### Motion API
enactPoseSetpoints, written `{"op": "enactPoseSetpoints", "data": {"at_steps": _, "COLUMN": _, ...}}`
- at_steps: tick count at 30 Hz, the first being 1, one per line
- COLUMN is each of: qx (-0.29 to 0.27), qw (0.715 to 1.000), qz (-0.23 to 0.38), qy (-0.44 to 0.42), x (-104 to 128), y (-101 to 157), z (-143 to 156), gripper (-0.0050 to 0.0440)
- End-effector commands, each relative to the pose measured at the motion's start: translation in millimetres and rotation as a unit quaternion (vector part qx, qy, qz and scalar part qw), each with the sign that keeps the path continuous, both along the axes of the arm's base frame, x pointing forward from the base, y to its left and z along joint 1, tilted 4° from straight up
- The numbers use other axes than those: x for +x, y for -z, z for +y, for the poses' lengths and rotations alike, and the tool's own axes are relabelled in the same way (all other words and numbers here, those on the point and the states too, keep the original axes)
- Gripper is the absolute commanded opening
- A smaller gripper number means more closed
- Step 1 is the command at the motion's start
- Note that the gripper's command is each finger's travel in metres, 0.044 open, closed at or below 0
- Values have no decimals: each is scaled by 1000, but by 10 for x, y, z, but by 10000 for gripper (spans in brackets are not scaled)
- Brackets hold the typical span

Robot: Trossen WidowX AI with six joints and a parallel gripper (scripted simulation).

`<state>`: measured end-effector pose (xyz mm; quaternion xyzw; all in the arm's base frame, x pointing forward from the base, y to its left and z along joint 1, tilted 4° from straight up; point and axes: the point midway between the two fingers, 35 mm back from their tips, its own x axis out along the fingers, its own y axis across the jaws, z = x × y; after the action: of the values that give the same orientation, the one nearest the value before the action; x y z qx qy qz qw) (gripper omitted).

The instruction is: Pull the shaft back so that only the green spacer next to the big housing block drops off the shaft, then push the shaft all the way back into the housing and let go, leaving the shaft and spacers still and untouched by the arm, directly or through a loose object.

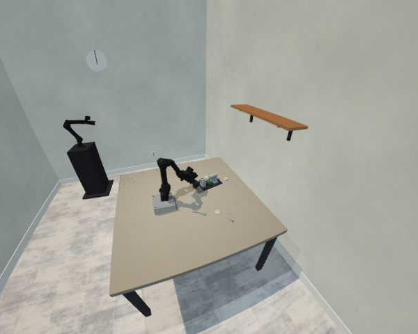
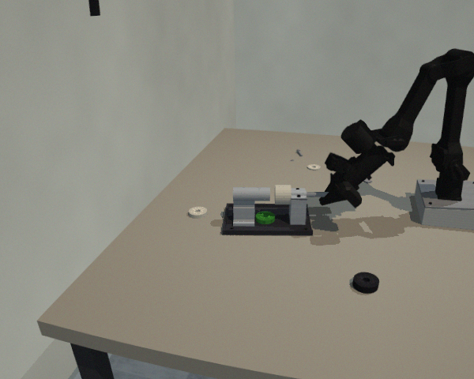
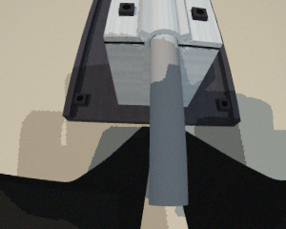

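The grey shaft [image 3: 166, 143] runs out of the small support block [image 3: 161, 57] toward me, and my gripper [image 3: 160, 135] is shut on its near end. In the exterior view the gripper [image 2: 326, 196] holds the shaft [image 2: 315, 193] to the right of the support block [image 2: 298, 205]. A cream spacer [image 2: 283, 193] sits on the shaft beside that block. The green spacer [image 2: 265, 216] lies flat on the black baseplate [image 2: 266, 222], between the support block and the big housing block [image 2: 247, 203]. There is a gap between the cream spacer and the housing.
A white washer [image 2: 197, 211] lies left of the baseplate, another [image 2: 313, 166] behind it. A black ring [image 2: 365, 282] lies toward the front right. Small screws [image 2: 299, 152] lie far back. The arm's grey base [image 2: 449, 205] stands at the right.
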<state>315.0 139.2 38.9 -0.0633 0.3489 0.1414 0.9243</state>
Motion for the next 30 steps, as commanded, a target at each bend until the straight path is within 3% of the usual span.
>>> {"op": "enactPoseSetpoints", "data": {"at_steps": 1, "qx": 0, "qw": 1000, "qz": 0, "qy": 2, "x": 17, "y": -6, "z": -2, "gripper": 0}}
{"op": "enactPoseSetpoints", "data": {"at_steps": 30, "qx": 0, "qw": 1000, "qz": 0, "qy": 2, "x": 106, "y": -18, "z": 23, "gripper": 0}}
